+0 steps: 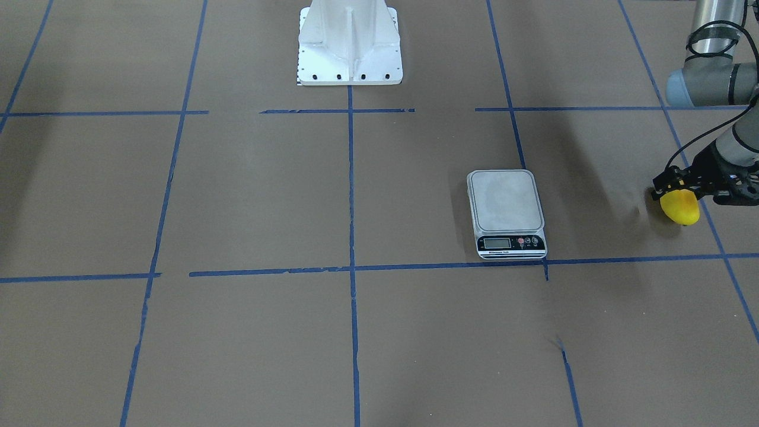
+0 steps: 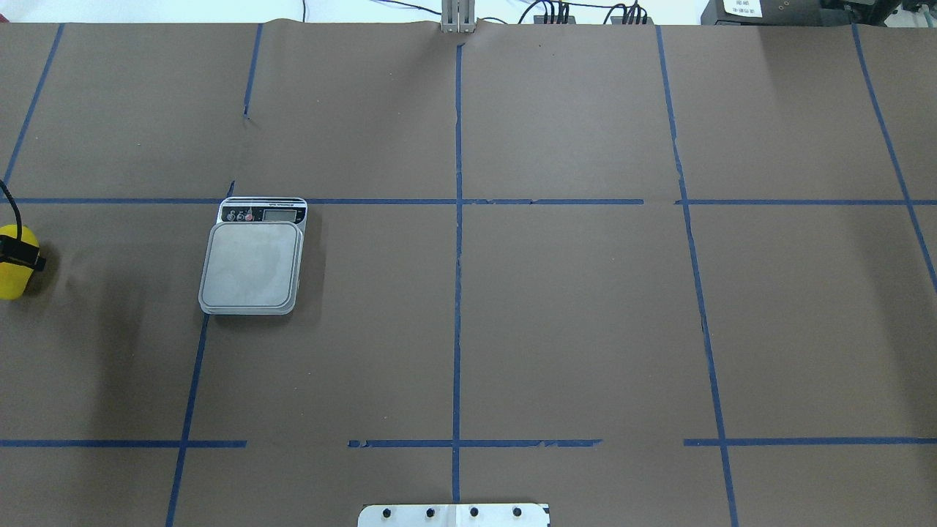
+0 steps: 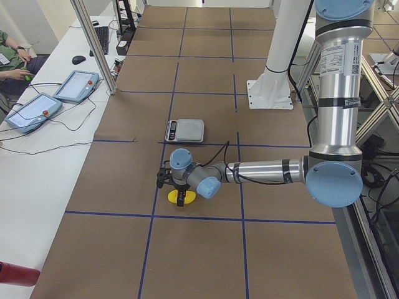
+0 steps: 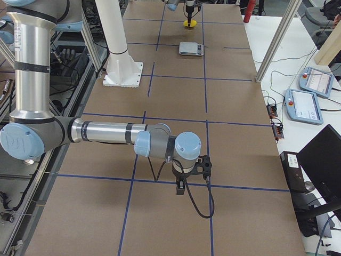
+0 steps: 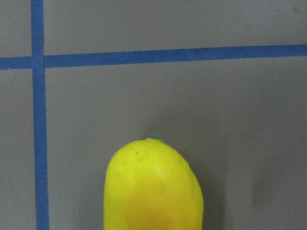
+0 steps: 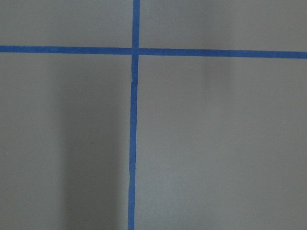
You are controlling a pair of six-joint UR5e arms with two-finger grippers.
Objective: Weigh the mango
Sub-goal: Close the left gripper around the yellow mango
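Observation:
The yellow mango [image 1: 682, 209] lies at the table's far left end, also in the overhead view [image 2: 11, 274] and filling the bottom of the left wrist view [image 5: 152, 187]. My left gripper [image 1: 673, 188] is down over it with its fingers [image 3: 181, 198] open. I cannot tell whether the mango is off the paper. The grey kitchen scale [image 1: 506, 204] stands bare to the mango's right in the overhead view [image 2: 252, 265], a good gap away. My right gripper [image 4: 184, 178] hangs low over the table's right end, seen only from the side, so I cannot tell whether its fingers are open.
The white robot pedestal [image 1: 350, 44] stands at the table's middle back edge. Blue tape lines cross the brown paper [image 2: 571, 307]. A side bench holds two tablets [image 3: 76, 86], and an aluminium post [image 3: 93, 47] rises at the table's far edge.

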